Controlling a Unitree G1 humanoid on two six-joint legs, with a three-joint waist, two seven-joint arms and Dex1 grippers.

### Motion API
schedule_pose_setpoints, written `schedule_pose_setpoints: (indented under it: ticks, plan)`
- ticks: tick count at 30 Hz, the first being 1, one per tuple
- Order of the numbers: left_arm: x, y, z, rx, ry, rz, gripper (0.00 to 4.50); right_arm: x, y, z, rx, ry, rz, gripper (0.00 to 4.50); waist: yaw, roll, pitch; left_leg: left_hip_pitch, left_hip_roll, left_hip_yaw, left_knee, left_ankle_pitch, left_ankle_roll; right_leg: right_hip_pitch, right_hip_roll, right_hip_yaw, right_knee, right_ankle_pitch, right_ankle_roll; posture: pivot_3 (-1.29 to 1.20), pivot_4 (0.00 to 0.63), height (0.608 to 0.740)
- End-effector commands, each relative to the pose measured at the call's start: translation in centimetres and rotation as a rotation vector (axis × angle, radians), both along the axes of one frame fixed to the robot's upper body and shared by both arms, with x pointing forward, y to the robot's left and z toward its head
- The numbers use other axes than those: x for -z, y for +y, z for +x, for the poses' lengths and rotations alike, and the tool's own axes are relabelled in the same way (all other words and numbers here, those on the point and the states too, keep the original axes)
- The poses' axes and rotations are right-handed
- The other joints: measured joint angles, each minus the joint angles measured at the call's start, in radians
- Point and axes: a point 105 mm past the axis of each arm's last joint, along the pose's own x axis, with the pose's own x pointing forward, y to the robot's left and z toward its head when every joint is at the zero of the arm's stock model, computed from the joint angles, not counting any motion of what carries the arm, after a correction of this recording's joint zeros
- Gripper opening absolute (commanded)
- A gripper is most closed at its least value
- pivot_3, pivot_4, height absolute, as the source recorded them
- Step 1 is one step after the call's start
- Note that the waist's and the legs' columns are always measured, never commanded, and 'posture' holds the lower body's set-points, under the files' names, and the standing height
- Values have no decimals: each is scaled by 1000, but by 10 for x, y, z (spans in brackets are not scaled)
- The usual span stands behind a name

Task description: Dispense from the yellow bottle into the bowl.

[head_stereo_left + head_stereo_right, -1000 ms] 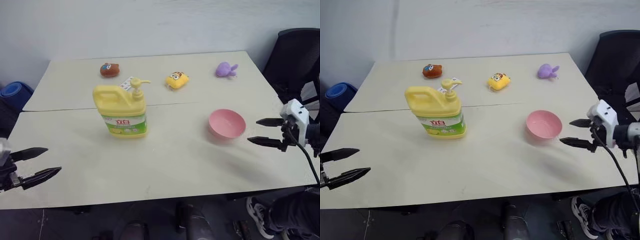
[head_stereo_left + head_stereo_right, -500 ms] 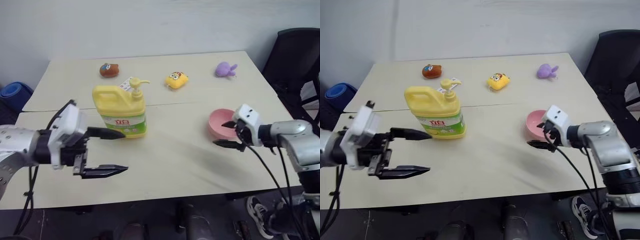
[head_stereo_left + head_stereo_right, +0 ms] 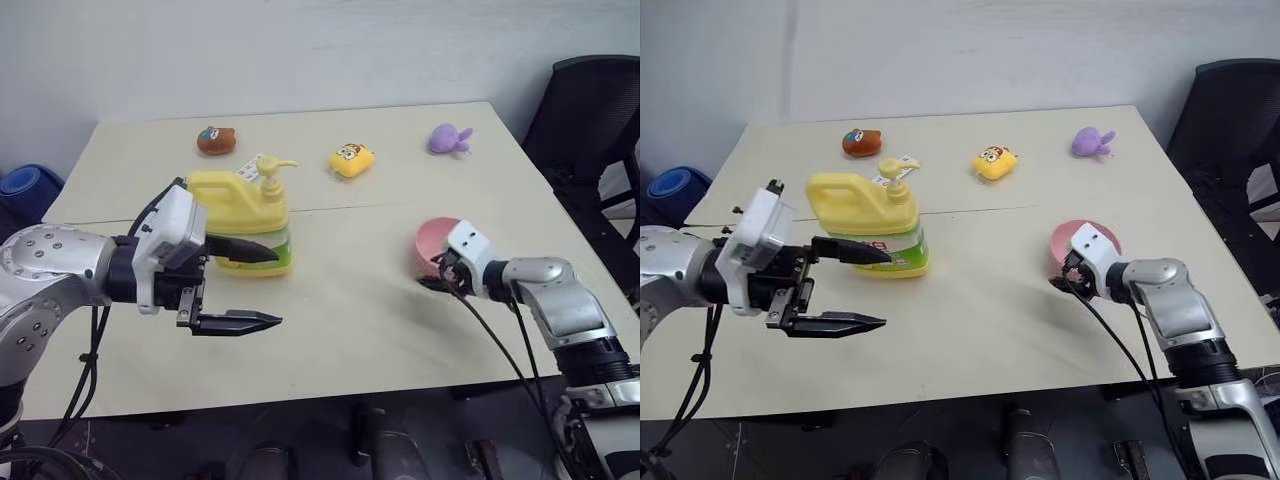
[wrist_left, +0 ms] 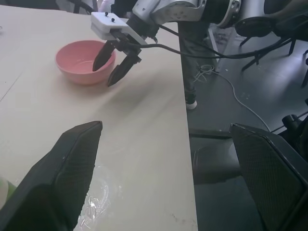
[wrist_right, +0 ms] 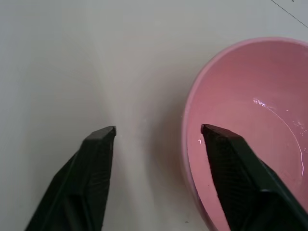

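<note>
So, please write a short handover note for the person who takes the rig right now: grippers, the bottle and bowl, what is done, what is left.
Left gripper: open, empty, fingers spread in front of the yellow bottle, not touching it.
Right gripper: fingers astride the near rim of the bowl, one inside, one outside, with a gap; no grip yet.
The bottle stands upright mid-table; the bowl sits to its right, apart from it.
Done: both arms brought in.
Left: grip the bowl, bring it under the spout, press the pump.

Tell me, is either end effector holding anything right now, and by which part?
Nothing is held. The right end effector straddles the small pink plastic bowl's near rim, fingers not closed on it. The left end effector is open beside the large yellow plastic jug.
</note>
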Motion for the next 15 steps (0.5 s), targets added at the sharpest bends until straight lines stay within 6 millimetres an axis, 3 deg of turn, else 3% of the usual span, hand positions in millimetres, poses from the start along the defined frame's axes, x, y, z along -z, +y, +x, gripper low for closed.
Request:
schedule_pose_setpoints:
  ticks: [1, 8, 13, 15]
  plan:
    - [-9, -1, 0, 2, -41, -10, 4500, -8, 3, 6, -4, -59, -25, 1581, 0, 0, 0, 0, 0, 0, 0, 0, 0, 0, 0, 0, 0, 0, 0, 0, 150, 740]
    - [-13, -1, 2, -4, -57, -26, 4500, -3, -5, 13, 23, -95, -66, 1581, 0, 0, 0, 0, 0, 1, 0, 0, 0, 0, 0, 1, 0, 0, 0, 0, 150, 740]
    - [-14, 2, 5, -29, -65, -30, 4500, -12, -4, 13, -3, -134, -73, 113, 0, 0, 0, 1, 0, 1, 0, 0, 0, 0, 0, 1, 0, 0, 0, 0, 150, 740]
    - [-16, 6, 7, -49, -74, -36, 4500, -19, -2, 13, -23, -150, -78, 48, 0, 0, 0, 1, 0, 1, 0, 0, 0, 0, 1, 2, 0, 0, 0, 0, 150, 740]
